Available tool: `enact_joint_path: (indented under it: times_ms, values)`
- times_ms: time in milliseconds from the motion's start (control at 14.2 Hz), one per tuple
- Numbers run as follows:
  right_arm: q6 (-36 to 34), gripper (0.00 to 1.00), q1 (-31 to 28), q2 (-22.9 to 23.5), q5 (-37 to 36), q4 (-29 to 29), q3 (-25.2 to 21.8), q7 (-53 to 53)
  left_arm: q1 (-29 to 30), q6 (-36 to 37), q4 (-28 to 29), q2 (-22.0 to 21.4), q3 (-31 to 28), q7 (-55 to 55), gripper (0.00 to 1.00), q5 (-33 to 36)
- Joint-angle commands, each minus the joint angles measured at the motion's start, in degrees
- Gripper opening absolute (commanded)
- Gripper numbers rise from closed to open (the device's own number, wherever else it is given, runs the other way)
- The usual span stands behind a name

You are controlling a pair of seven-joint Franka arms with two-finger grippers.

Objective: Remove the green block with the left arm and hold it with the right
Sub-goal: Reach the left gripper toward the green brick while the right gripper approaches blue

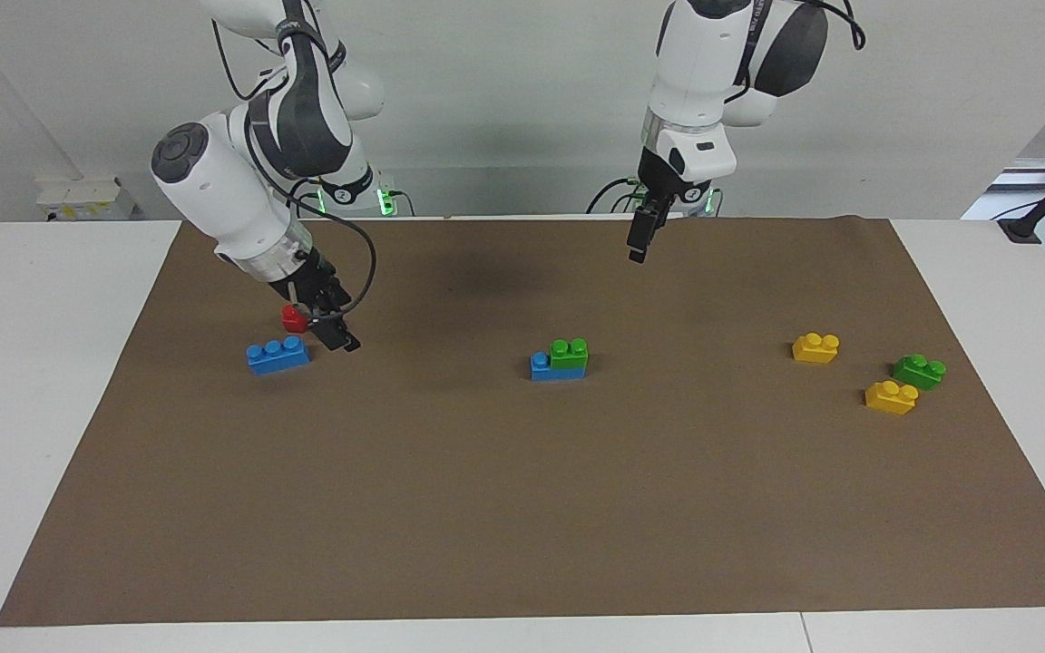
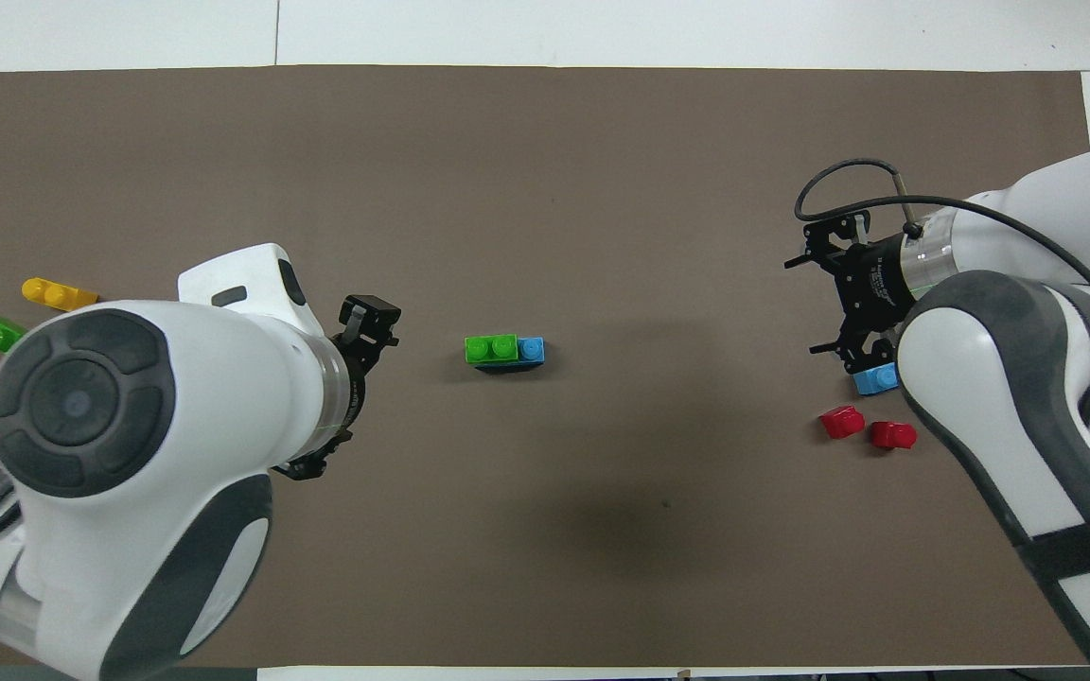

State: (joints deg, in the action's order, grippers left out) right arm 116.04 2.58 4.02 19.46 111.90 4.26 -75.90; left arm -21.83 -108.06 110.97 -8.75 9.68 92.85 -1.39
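Left pincer (image 1: 637,247) above mat, green block (image 1: 570,353) untouched.

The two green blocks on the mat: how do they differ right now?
The green block at the mat's middle sits stacked on a blue brick; the other green brick lies directly on the brown mat at the left arm's end. The stacked one has no loose bricks near it; the other has a yellow brick close beside it. The stacked one sits square to the mat's edge; the other is skewed. Both are bright green with two studs.
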Motion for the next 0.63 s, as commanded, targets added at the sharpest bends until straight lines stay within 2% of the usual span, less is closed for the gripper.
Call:
enact_joint_path:
  times_ms: [0, 141, 563]
  values:
    - [4.4, 0.99, 2.3, 1.5, 3.7, 1.7, 0.0, -4.7, -2.8, -4.6, 0.6, 3.9, -1.0, 13.2, 1.00, -0.5]
    - [6.1, 0.99, 4.1, 3.1, 5.0, 2.0, 0.0, -4.8, -4.4, -6.8, -1.0, 9.1, -0.9, 21.2, 1.00, 0.0]
    - [15.1, 0.99, 8.7, 7.7, 9.8, 3.0, 0.0, -8.6, -5.2, -13.5, -3.3, 17.6, -1.0, 33.5, 1.00, 2.4]
